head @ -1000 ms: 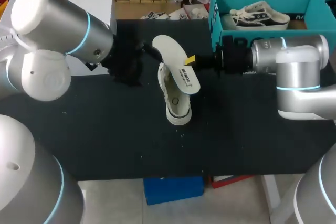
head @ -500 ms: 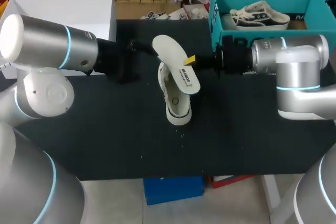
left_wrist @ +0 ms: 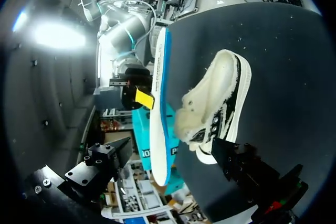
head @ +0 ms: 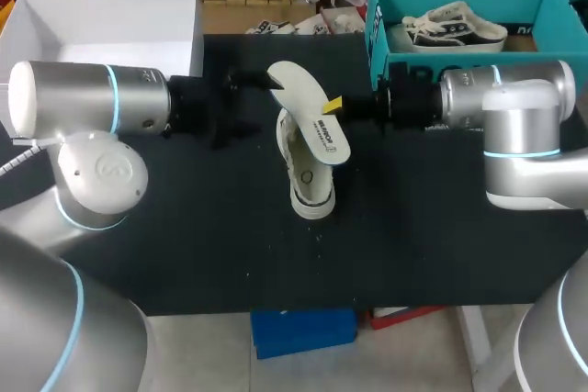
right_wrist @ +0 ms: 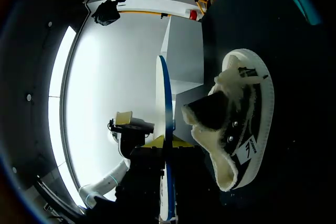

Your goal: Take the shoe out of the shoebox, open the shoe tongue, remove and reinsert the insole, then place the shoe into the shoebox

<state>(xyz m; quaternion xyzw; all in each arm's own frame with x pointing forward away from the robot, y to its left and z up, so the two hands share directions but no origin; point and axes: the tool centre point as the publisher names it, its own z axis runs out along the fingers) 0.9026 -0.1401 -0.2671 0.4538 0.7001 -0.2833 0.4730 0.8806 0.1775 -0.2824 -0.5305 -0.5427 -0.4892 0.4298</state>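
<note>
A white insole point(head: 303, 103) with a blue underside hangs flat over the table, and my right gripper point(head: 333, 105) is shut on its side. In the right wrist view its yellow tips point(right_wrist: 164, 141) pinch the thin insole point(right_wrist: 166, 103). Below it a white low-top shoe point(head: 310, 172) lies on the black table, its lining showing in the left wrist view point(left_wrist: 218, 106). My left gripper point(head: 246, 101) stands open just left of the insole's far end. Seen from its wrist, the insole point(left_wrist: 159, 103) runs ahead between its spread black fingers point(left_wrist: 169, 153), untouched.
A teal shoebox point(head: 378, 39) at the back right holds a second shoe point(head: 455, 27). An open white box point(head: 110, 20) stands at the back left. The black table point(head: 184, 227) stretches toward the front edge.
My left arm has turned and shifted a little, its gripper staying open near the insole's far end. The right arm, insole and shoe have not moved.
</note>
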